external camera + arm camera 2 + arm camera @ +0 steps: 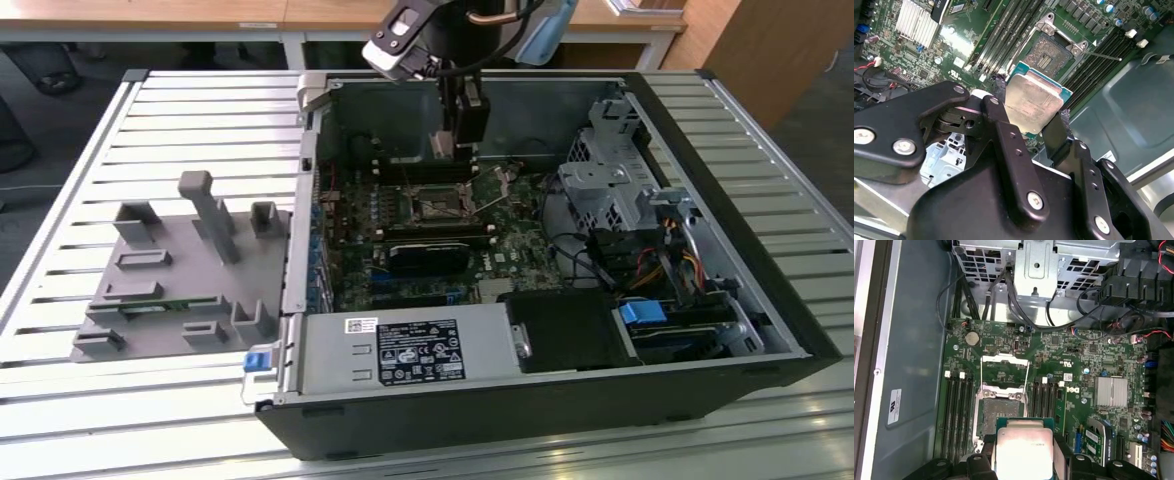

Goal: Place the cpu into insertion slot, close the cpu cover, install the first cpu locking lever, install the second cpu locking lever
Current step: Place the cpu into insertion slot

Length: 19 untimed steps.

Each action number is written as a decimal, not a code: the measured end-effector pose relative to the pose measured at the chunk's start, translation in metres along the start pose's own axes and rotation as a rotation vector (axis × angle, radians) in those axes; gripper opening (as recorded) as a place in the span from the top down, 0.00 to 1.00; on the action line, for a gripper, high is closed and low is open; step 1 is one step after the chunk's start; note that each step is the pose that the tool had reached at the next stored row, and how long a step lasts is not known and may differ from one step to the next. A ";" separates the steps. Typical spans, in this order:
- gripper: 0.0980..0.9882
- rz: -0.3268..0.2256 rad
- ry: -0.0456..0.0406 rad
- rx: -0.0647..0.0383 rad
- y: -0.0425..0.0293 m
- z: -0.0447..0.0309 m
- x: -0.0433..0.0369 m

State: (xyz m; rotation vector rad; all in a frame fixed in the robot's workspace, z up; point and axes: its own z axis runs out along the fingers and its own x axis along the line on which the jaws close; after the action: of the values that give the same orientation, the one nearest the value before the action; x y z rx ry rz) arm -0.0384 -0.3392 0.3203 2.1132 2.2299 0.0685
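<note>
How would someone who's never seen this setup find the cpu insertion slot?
Look inside the open black computer case at the green motherboard. The insertion slot sits between two banks of long black memory slots, near the cpu held by the end effector. Unlike them, it is square, with a metal rim and dark centre.

Fig. 1. My arm and gripper, holding pose.
My arm (pixel 461 15) comes in from above, wrist (pixel 404 38) bent, my gripper (pixel 455 148) pointing downward. In the second wrist view my two black fingers (pixel 999 130) press against opposite edges of the cpu (pixel 1034 100), clamping it between them.
</note>
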 end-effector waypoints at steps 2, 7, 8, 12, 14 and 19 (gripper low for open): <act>0.51 0.000 -0.0001 0.000 -0.0001 0.0017 0.0003; 0.51 0.001 -0.0002 -0.001 -0.0004 0.0058 0.0010; 0.51 0.002 -0.0002 -0.002 -0.0005 0.0067 0.0011; 0.51 0.003 -0.0003 -0.002 -0.0007 0.0095 0.0015; 0.51 0.003 -0.0004 -0.002 -0.0008 0.0108 0.0017; 0.51 0.004 -0.0005 -0.003 -0.0011 0.0146 0.0021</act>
State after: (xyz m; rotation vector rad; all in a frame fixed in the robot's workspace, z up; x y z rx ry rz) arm -0.0384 -0.3374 0.3056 2.1161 2.2240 0.0713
